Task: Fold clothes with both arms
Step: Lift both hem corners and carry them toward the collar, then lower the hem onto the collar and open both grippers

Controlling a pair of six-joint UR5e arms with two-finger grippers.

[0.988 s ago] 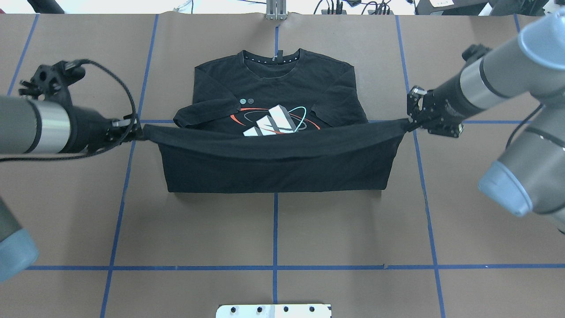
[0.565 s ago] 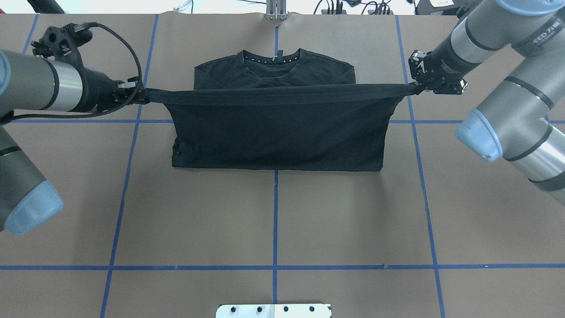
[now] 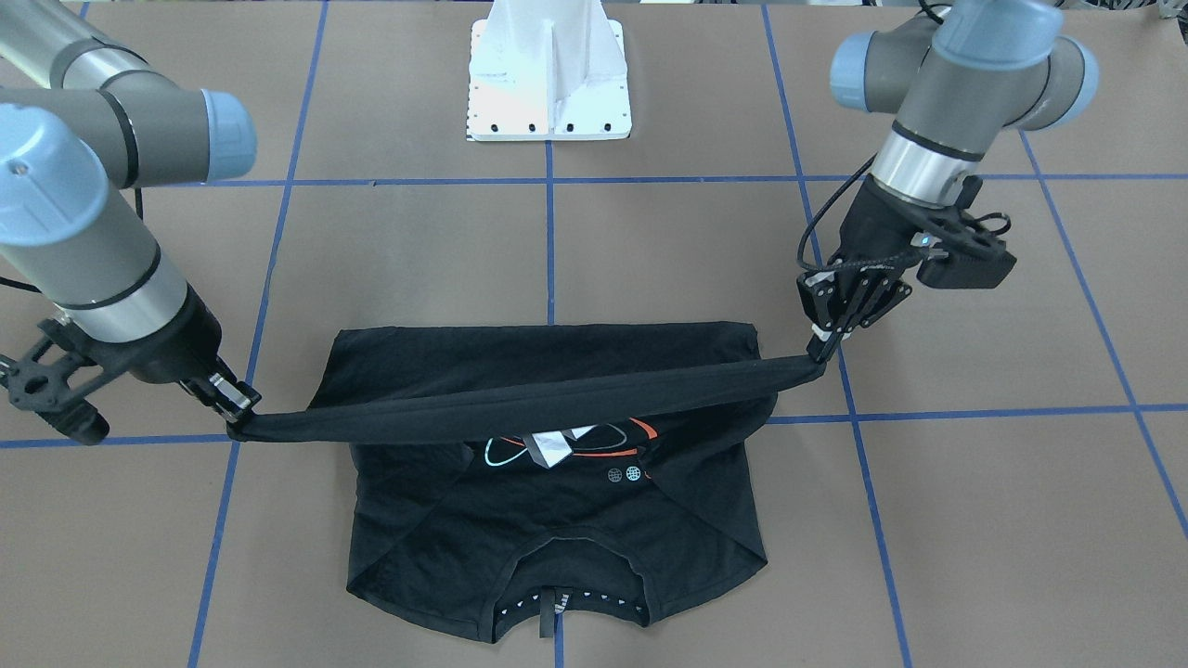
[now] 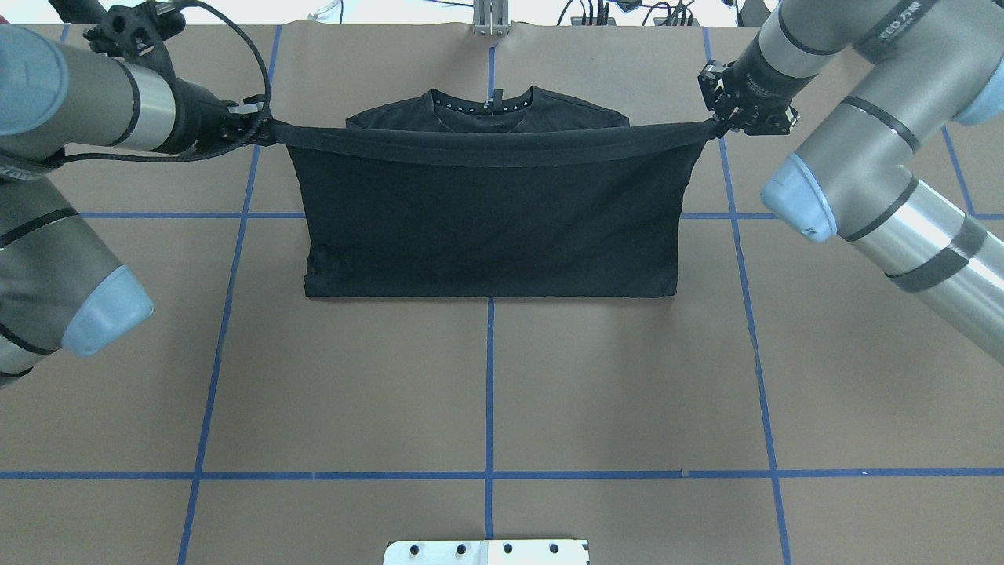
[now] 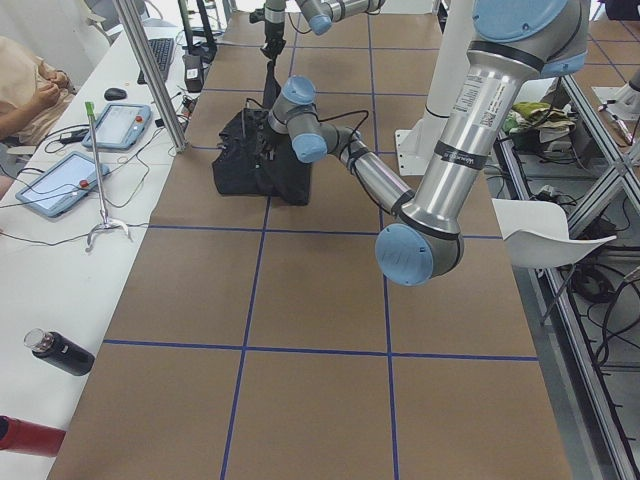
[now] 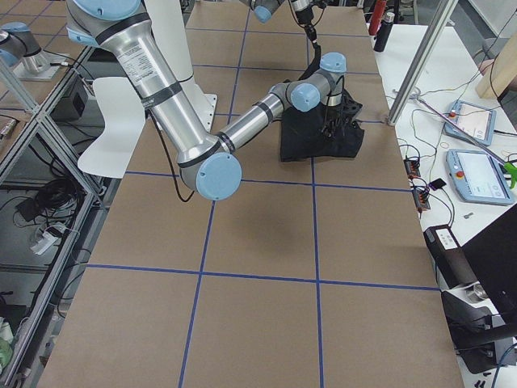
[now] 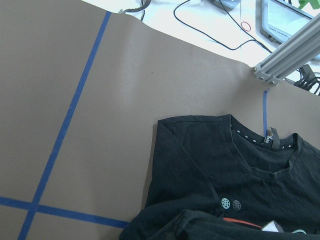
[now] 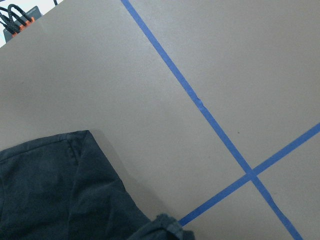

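The black T-shirt lies flat on the table with its collar at the far side. Its lower hem is raised off the table and pulled taut between both grippers. My left gripper is shut on the hem's left corner, my right gripper on the right corner. Seen from the front, the left gripper holds its end higher than the right gripper. Part of the print shows under the band there. The left wrist view shows the collar below.
Blue tape lines grid the brown table. The white pedestal base stands at the robot's side. An aluminium post and cables sit past the far edge. A side desk holds tablets, with a person's arm nearby.
Both grippers have carried the stretched hem away from the robot toward the collar. The folded-over half now covers the print and sleeves in the overhead view.
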